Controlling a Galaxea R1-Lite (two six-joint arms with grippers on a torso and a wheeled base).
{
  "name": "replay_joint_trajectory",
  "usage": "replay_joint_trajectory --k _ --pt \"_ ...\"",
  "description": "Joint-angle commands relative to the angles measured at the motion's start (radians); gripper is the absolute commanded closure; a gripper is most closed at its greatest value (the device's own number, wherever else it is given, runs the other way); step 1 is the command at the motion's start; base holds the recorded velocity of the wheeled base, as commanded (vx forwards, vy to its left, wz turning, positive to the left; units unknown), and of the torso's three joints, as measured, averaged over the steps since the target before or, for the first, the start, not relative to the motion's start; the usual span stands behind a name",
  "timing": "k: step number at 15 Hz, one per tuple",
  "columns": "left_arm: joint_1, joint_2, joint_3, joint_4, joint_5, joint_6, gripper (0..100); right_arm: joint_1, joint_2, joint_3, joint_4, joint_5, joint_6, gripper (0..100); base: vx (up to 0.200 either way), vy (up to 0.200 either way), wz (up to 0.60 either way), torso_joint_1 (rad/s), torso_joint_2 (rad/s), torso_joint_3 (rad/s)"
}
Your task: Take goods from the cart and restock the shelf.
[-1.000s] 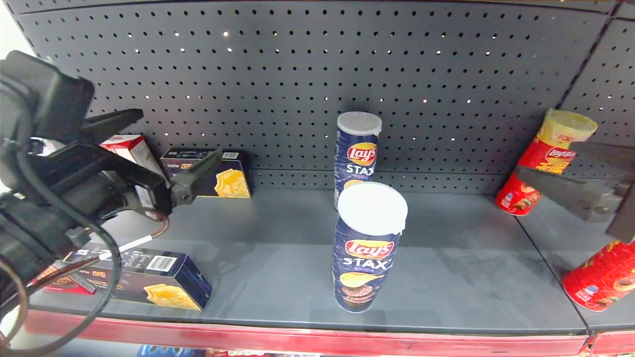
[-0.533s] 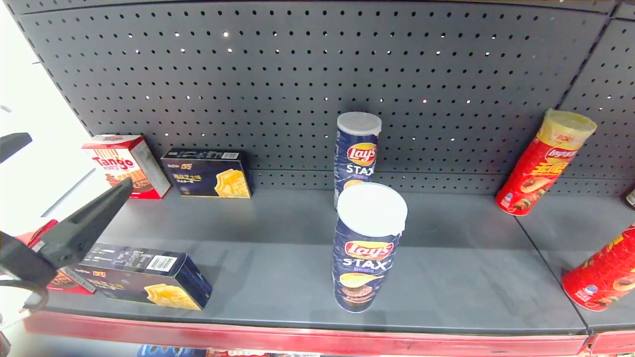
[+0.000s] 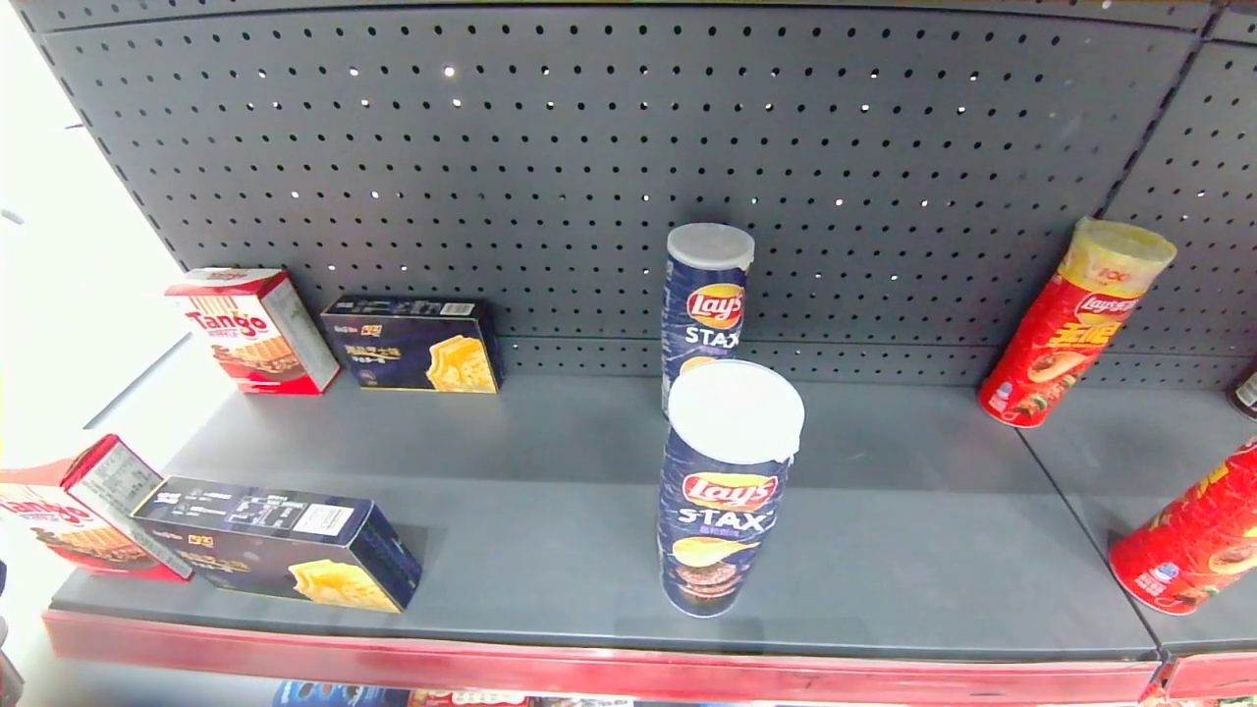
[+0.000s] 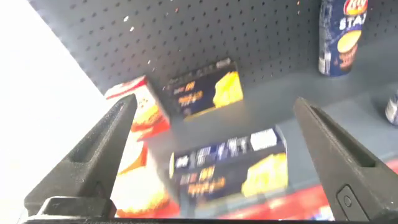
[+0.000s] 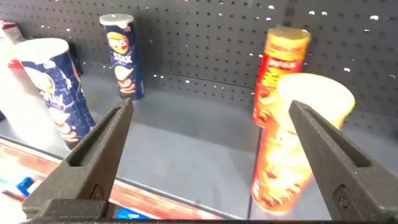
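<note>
**Shelf partly stocked, both grippers empty**

The shelf point(image 3: 550, 462) carries goods along its edges, with wide bare stretches of board between them, so the restocking looks partly done and there is room for more.

Toward the right end, one red canister point(image 3: 1075, 324) stands upright near the back panel. A second red canister point(image 3: 1193, 545) stands upright near the front right corner. I judge neither needs straightening before that end counts as finished.

Near the middle, a blue canister point(image 3: 725, 491) stands upright close to the front edge. Another blue canister point(image 3: 705, 299) stands upright behind it at the back edge.

A dark blue box point(image 3: 280, 543) lies flat near the front left corner. A second dark blue box point(image 3: 417, 344) stands at the back edge on the left.

A red-and-white box point(image 3: 253, 329) stands just beside that one, in the back left corner. Another red-and-white box point(image 3: 74, 511) sits tilted at the front left corner, touching the flat dark box.

The left gripper point(image 4: 214, 104) is spread wide with nothing between its jaws and hangs in front of the boxes. The right gripper point(image 5: 211, 107) is likewise spread and empty, facing the canisters. With no item in either, the next step in my judgement is a fresh pick-up.
</note>
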Motion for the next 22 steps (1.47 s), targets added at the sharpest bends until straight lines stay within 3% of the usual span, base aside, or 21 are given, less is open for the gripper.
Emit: replay_joint_trajectory --k 1,3,6,7,8,9,11,13,14,15,16,18,22 --pt "0.032 -0.237 0.031 0.148 0.009 -0.001 0 -0.027 -0.189 0.029 0.159 0.004 -0.001 0 0.0 0.0 0.0 0.0 0.0 0.0" --pt "0.054 -0.369 0.087 0.262 0.007 -0.006 0 -0.028 -0.311 0.05 0.318 0.004 -0.001 0 0.0 0.0 0.0 0.0 0.0 0.0" --pt "0.054 -0.452 0.216 0.268 0.007 -0.009 0 -0.028 -0.311 0.133 0.326 0.003 0.002 0 0.0 0.0 0.0 0.0 0.0 0.0" --pt "0.054 -0.452 0.216 0.268 0.007 -0.009 0 -0.028 -0.311 0.133 0.326 0.003 0.002 0 0.0 0.0 0.0 0.0 0.0 0.0" --pt "0.06 -0.485 0.305 0.269 0.007 -0.014 0 -0.024 -0.311 0.214 0.326 0.004 0.006 0 0.0 0.0 0.0 0.0 0.0 0.0" --pt "0.063 -0.485 0.336 0.262 0.007 -0.015 0 -0.024 -0.311 0.248 0.323 0.004 0.006 0 0.0 0.0 0.0 0.0 0.0 0.0" --pt "0.064 -0.485 0.39 0.259 0.006 -0.015 0 -0.051 -0.249 0.251 0.323 -0.034 0.057 0 0.0 0.0 0.0 0.0 0.0 0.0" --pt "0.066 -0.485 0.391 0.257 0.007 -0.015 0 -0.091 -0.194 0.251 0.324 -0.06 0.078 0 0.0 0.0 0.0 0.0 0.0 0.0" --pt "0.138 -0.485 0.391 0.257 0.007 -0.057 0 -0.214 -0.114 0.251 0.324 -0.071 0.098 0 0.0 0.0 0.0 0.0 0.0 0.0" --pt "0.178 -0.485 0.391 0.257 0.009 -0.069 0 -0.291 -0.137 0.251 0.324 -0.071 0.098 0 0.0 0.0 0.0 0.0 0.0 0.0" --pt "0.17 -0.485 0.391 0.257 0.011 -0.063 0 -0.358 -0.202 0.257 0.318 -0.068 0.106 0 0.0 0.0 0.0 0.0 0.0 0.0" --pt "0.17 -0.484 0.393 0.256 0.032 -0.037 0 -0.353 -0.211 0.311 0.194 -0.172 0.129 0 0.0 0.0 0.0 0.0 0.0 0.0" --pt "0.173 -0.473 0.391 0.257 0.046 -0.027 0 -0.341 -0.051 0.303 0.217 -0.129 0.129 0 0.0 0.0 0.0 0.0 0.0 0.0"
